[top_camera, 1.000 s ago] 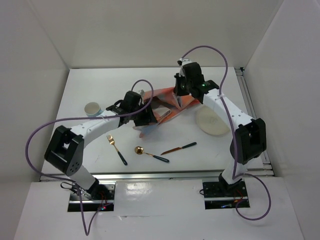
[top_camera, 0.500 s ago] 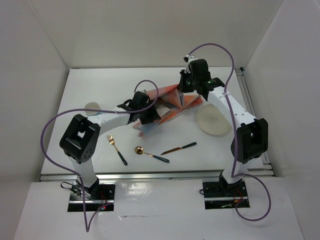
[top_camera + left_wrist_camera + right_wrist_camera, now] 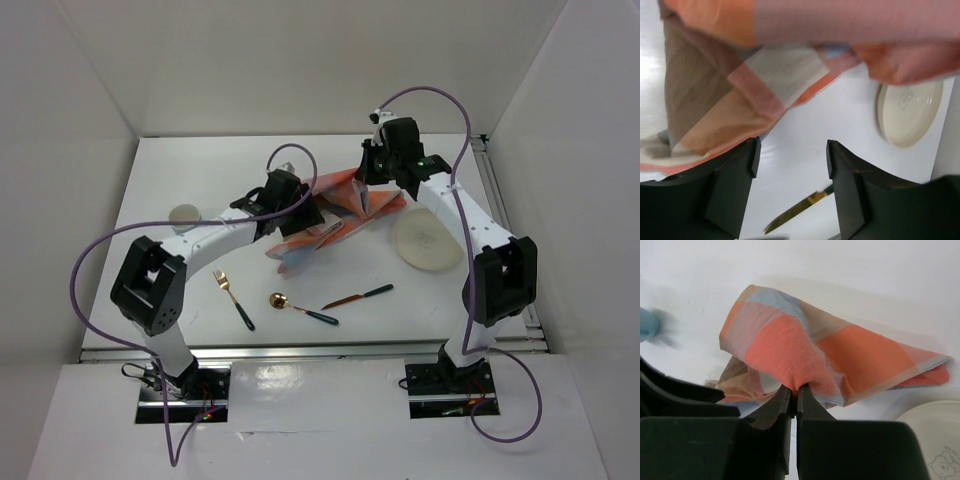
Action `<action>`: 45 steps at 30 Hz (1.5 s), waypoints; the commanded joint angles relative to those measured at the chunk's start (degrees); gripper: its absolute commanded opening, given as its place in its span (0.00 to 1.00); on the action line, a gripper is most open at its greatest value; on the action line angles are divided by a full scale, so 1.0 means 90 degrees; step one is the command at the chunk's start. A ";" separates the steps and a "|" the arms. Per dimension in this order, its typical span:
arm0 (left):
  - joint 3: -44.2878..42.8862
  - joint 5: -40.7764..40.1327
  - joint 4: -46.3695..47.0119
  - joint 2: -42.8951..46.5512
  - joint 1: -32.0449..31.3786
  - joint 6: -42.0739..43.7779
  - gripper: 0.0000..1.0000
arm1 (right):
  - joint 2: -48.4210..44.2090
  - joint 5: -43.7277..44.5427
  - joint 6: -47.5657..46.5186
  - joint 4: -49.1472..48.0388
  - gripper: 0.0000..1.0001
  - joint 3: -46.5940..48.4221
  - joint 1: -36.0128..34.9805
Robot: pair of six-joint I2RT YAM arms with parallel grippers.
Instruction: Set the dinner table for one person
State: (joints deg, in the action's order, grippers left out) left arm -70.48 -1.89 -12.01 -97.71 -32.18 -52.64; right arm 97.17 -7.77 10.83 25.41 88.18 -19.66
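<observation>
right gripper (image 3: 794, 391) pinches soft, crumpled checked cloth (image 3: 790, 347)

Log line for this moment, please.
right pincer: shut on orange, blue and grey checked cloth mat | left pincer: open, near mat | round cream plate, gold dark-handled fork, spoon, knife: on white tabletop

The white dinner table (image 3: 200, 170) has metal rails along its near and right edges. A crumpled orange, blue and grey checked cloth (image 3: 335, 205) sits at its middle toward the far side, partly raised off the surface. A cream plate (image 3: 427, 243) lies just right of the cloth. A small cup (image 3: 184, 216) stands well to the left. Nearer the front edge lie a fork (image 3: 233, 299), a spoon (image 3: 303, 310) and a knife (image 3: 357, 297), in that order from left to right, each apart from the others, all gold with dark handles
</observation>
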 commanded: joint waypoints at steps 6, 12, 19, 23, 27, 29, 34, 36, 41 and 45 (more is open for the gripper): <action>-0.0773 -0.0063 -0.0013 -0.0940 -0.0008 -0.0127 0.77 | -0.0005 -0.0094 -0.0012 0.0038 0.00 0.0134 0.0114; -0.0588 -0.0249 0.0055 -0.0930 -0.0008 -0.0196 0.77 | -0.0005 -0.0152 -0.0012 0.0038 0.00 0.0192 0.0173; -0.0802 -0.0063 0.0113 -0.1369 -0.0008 -0.0196 0.75 | 0.0053 -0.0221 -0.0012 0.0038 0.00 0.0192 0.0173; -0.1104 0.0092 0.0114 -0.1623 -0.0008 -0.0254 0.72 | 0.0053 -0.0221 -0.0012 0.0097 0.00 0.0192 0.0173; -0.1105 0.0093 0.0113 -0.1556 -0.0008 -0.0254 0.60 | 0.0053 -0.0221 -0.0012 0.0097 0.00 0.0192 0.0231; -0.1105 -0.0005 0.0027 -0.1488 -0.0008 -0.0254 0.49 | 0.0053 -0.0221 -0.0012 0.0097 0.00 0.0192 0.0231; -0.1349 -0.0209 -0.0393 -0.1245 -0.0008 -0.0128 0.13 | 0.0112 -0.0221 -0.0012 0.0155 0.00 0.0251 0.0231; -0.1407 -0.0210 -0.0530 -0.0980 0.0050 -0.0040 0.04 | 0.0112 -0.0163 -0.0012 0.0233 0.00 0.0319 0.0231; -0.1952 -0.0210 -0.1544 -0.0160 0.0343 0.0662 0.00 | -0.0024 -0.0162 0.0047 0.0506 0.00 0.0669 0.0504; -0.2693 -0.0288 -0.2774 0.0387 0.0821 0.1375 0.00 | -0.0278 -0.0103 0.0163 0.0692 0.00 0.0963 0.0650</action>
State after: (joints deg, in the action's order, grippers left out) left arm -88.23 -2.98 -28.27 -100.31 -27.99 -46.57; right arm 97.95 -9.23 11.22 30.13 92.09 -15.40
